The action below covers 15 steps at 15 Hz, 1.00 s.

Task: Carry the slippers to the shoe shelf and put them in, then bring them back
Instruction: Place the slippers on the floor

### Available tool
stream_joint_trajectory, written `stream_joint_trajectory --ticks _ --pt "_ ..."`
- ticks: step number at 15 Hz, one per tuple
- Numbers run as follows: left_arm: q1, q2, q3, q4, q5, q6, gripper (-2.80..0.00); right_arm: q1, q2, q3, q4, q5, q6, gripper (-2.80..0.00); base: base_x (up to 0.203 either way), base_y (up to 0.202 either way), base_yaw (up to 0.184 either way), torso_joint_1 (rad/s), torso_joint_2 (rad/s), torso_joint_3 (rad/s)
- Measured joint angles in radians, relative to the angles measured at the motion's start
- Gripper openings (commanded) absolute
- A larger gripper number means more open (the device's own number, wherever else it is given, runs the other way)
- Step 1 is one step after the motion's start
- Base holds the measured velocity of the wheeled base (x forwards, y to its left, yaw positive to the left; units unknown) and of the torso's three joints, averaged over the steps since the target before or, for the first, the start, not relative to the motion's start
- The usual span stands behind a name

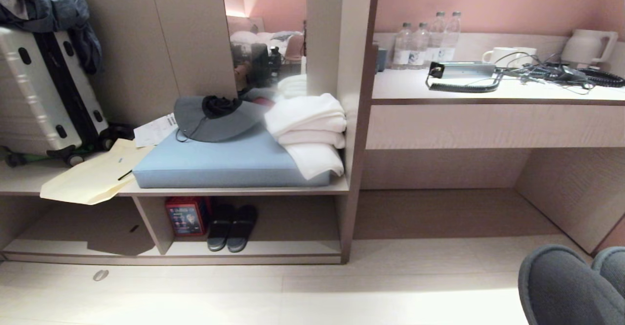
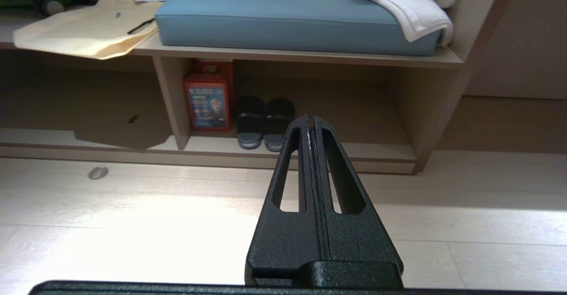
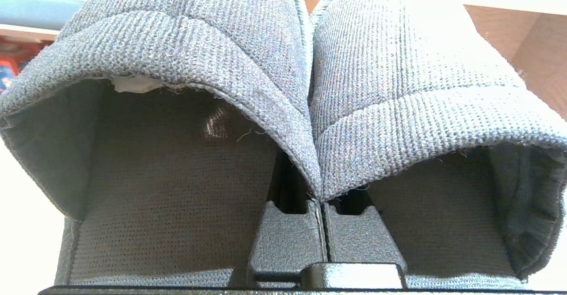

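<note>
Slippers (image 1: pixel 571 286) first: from the head camera the grey-blue pair juts into the lower right corner, toes rounded, side by side above the pale floor (image 1: pixel 312 295). No arm shows in this view. Ahead and to the left stands the shoe shelf (image 1: pixel 254 248), a low beige cubby with an upright divider (image 1: pixel 149 222). In its right-hand compartment sit black sandals (image 1: pixel 232 227), heels out, with a red box (image 1: pixel 188 216) just beside them against the divider. On the board above lies a blue cushion (image 1: pixel 229 161) carrying a grey hat (image 1: pixel 215 117) and folded white towels (image 1: pixel 310 134); a cream paper bag (image 1: pixel 95 176) hangs over the edge, and a silver suitcase (image 1: pixel 44 91) stands at the far left. Off to the right, a desk counter (image 1: pixel 493 93) holds water bottles (image 1: pixel 429 39), cups, a kettle and tangled cables.

Over to the left wrist: the left gripper (image 2: pixel 311 120) is clenched tight on nothing, fingers pressed flat together, pointing across the floor at the shelf, well short of it. The sandals and red box sit in the compartment straight beyond its tip.

Right wrist now: the right gripper (image 3: pixel 320 204) is pinched on the slippers, its two fingers running into the seam where the inner edges of the ribbed bands meet. Both slipper openings gape toward the camera, filling nearly everything.
</note>
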Motion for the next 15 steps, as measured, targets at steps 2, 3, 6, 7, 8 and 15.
stream_joint_trajectory --ticks 2,3,6,7,8,15 --pt "0.000 0.000 0.000 0.000 -0.001 -0.001 -2.80 0.000 0.000 0.000 0.000 0.000 0.000 -2.80 0.000 -0.196 0.002 0.004 0.00 0.005" --pt "0.000 0.000 0.000 0.000 0.000 0.000 -2.80 0.000 0.000 0.000 0.000 0.001 0.000 -2.80 0.000 -0.196 0.000 0.004 0.00 0.000" --pt "0.000 0.000 0.000 0.000 0.000 0.000 -2.80 0.000 0.000 0.000 0.000 0.001 -0.002 -2.80 0.000 -0.182 0.001 0.000 0.00 0.002" --pt "0.000 0.000 0.000 0.000 0.000 0.001 -2.80 0.001 0.000 0.000 0.000 0.001 -0.002 -2.80 0.000 -0.103 0.004 -0.001 0.00 0.002" --pt "0.000 0.000 0.000 0.000 -0.001 0.000 -2.80 0.001 0.000 0.000 0.000 0.001 -0.003 -2.80 0.000 0.000 0.000 0.000 0.00 0.000" --pt "0.000 0.000 0.000 0.000 -0.001 0.001 -2.80 0.000 0.000 0.000 0.000 0.001 -0.003 -2.80 0.000 0.000 0.000 0.000 0.00 0.000"
